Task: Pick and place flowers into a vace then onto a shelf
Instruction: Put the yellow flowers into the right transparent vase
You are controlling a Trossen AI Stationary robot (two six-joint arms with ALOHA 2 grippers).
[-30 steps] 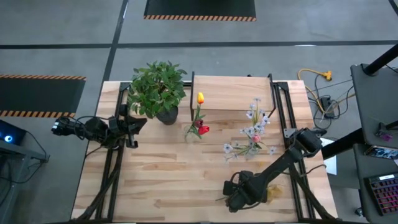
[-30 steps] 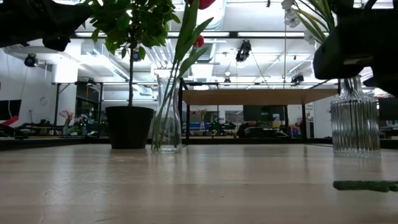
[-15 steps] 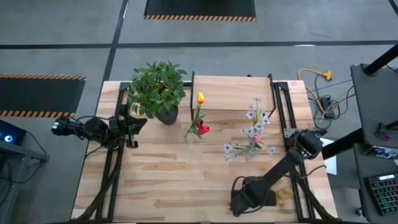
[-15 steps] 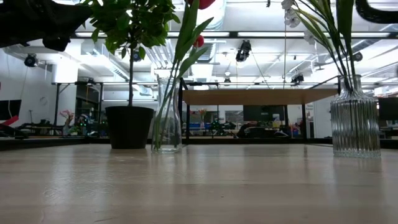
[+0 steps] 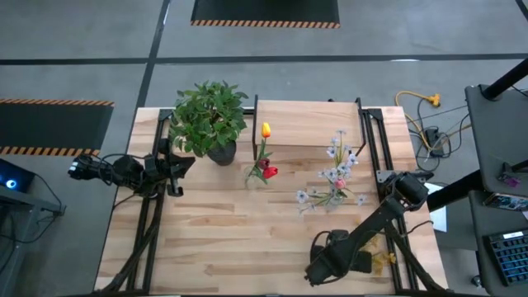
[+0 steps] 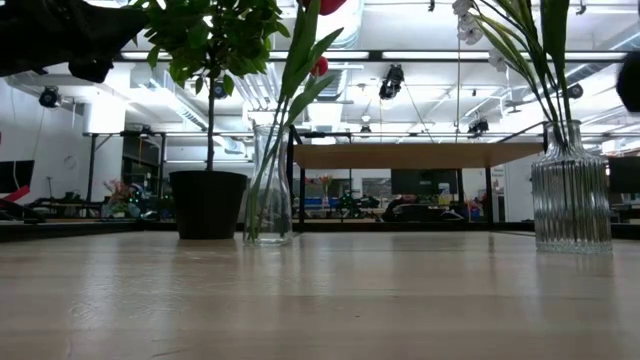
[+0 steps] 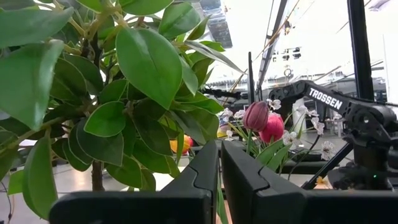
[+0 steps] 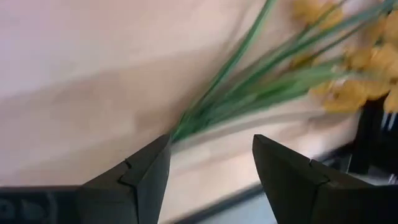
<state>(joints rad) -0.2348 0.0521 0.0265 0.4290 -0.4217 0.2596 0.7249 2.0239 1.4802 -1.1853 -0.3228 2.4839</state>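
A sprig of small yellow clusters [image 5: 380, 261] on green stems [image 8: 249, 93] lies flat on the table near its right near corner. My right gripper [image 5: 346, 262] is low over the table just left of it and open. Its fingers [image 8: 211, 168] stand near the stems' cut end. Red and yellow tulips stand in a narrow clear vase [image 5: 262, 169] [image 6: 268, 185]. Pale sprigs and a pink bud stand in a ribbed glass vase [image 5: 334, 188] [image 6: 571, 195]. The shelf [image 5: 307, 122] is behind both vases. My left gripper [image 5: 176, 170] waits shut at the left edge. My right gripper has the stems' cut end [image 8: 180, 132] close beside one finger [image 8: 152, 165]. I cannot tell whether it touches. The sprig lies on the table, its yellow clusters pointing away from the fingers.
A bushy potted plant [image 5: 210, 120] stands at the far left, right in front of my left gripper [image 7: 219, 171]. Bare wooden tabletop [image 5: 231, 235] lies between the vases and the near edge. The table's near right edge is close to the sprig.
My right gripper has moved toward the table's near edge and a little to the right, out of the low view. The yellow sprig has slid along the table toward the right near corner, and its stem has left the low view.
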